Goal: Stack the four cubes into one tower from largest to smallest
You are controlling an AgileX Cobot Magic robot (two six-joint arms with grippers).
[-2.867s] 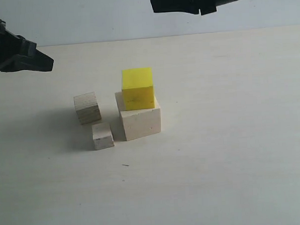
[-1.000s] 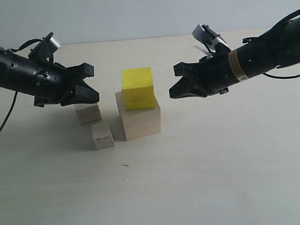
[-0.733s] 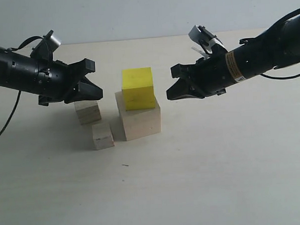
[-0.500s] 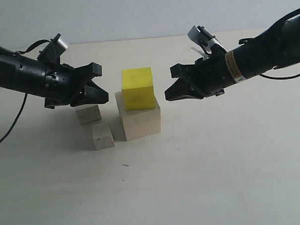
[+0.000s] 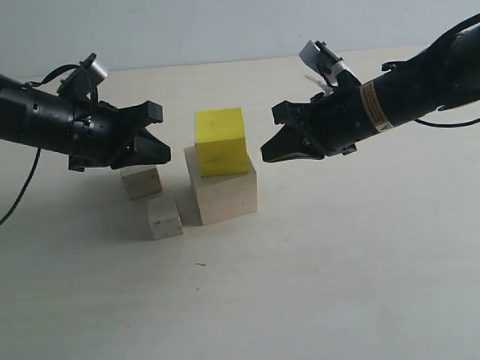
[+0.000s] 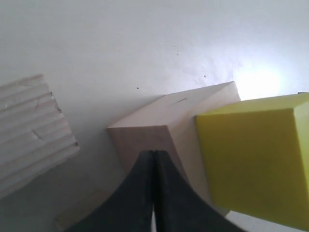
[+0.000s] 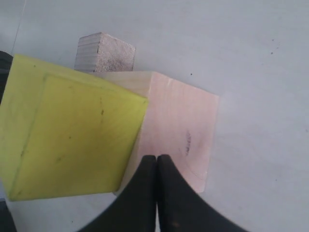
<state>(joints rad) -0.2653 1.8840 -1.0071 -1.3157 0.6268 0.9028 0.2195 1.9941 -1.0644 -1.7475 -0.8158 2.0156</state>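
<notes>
Both pressed together and empty, the left end effector (image 5: 160, 148) and right end effector (image 5: 268, 151) flank the stacked yellow cube (image 5: 220, 142).

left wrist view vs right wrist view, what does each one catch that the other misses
Only the left wrist view: the shut left gripper. Only the right wrist view: the shut right gripper. Both: the yellow cube sitting on the large pale cube. The left also shows a ridged wooden cube, the right a layered plywood cube; whether they are one cube I cannot tell.
</notes>
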